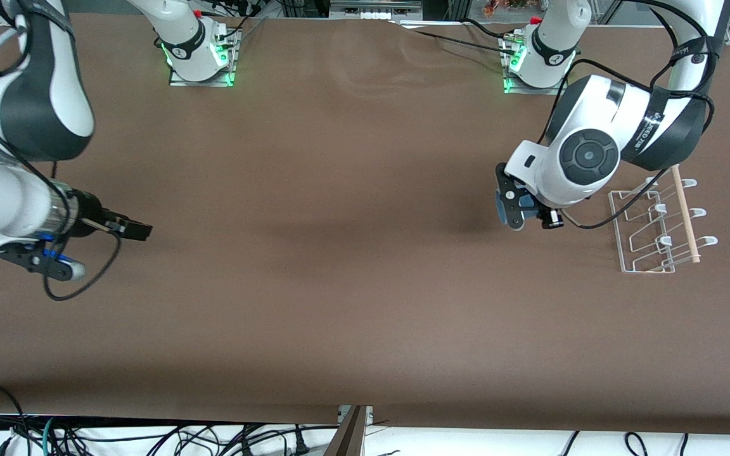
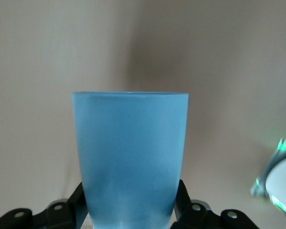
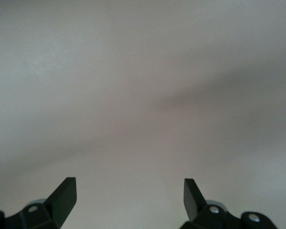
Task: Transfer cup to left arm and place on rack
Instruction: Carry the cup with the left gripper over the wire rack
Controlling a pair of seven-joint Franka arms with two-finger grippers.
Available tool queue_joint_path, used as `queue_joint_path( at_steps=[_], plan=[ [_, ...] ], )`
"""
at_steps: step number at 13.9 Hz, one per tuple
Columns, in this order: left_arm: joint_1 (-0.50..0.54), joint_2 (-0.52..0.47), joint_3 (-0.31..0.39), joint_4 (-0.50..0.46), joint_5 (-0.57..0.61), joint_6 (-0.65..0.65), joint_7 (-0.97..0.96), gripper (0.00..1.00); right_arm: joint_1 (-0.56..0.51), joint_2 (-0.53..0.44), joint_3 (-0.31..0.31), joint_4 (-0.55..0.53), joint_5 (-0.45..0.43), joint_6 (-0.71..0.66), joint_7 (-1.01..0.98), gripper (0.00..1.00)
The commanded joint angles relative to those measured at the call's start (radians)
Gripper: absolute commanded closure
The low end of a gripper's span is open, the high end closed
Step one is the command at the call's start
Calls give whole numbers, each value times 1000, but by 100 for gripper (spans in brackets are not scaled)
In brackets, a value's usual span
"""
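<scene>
My left gripper (image 1: 508, 206) is shut on the light-blue cup (image 1: 502, 207) and holds it in the air over the brown table, beside the rack. In the left wrist view the cup (image 2: 130, 157) fills the middle, clamped between the two black fingers (image 2: 75, 200). The white wire rack (image 1: 655, 229) with its wooden dowel stands at the left arm's end of the table. My right gripper (image 1: 132, 229) is open and empty over the table at the right arm's end; its wrist view shows the spread fingertips (image 3: 66, 193) over bare table.
The brown table (image 1: 339, 266) spreads between the two arms. The arm bases stand along the top edge. Cables (image 1: 118, 437) lie below the table's front edge.
</scene>
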Motion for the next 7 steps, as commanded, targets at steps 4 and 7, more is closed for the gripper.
queue_joint_path(
  at_steps=[4,7],
  plan=[
    [-51,87,-4,41,385,-334,-202,98,-51,-212,-12,-232,63,48,-132,1],
    [-46,148,-6,10,568,-418,-201,100,-50,-329,-12,-392,56,78,-259,1]
  ],
)
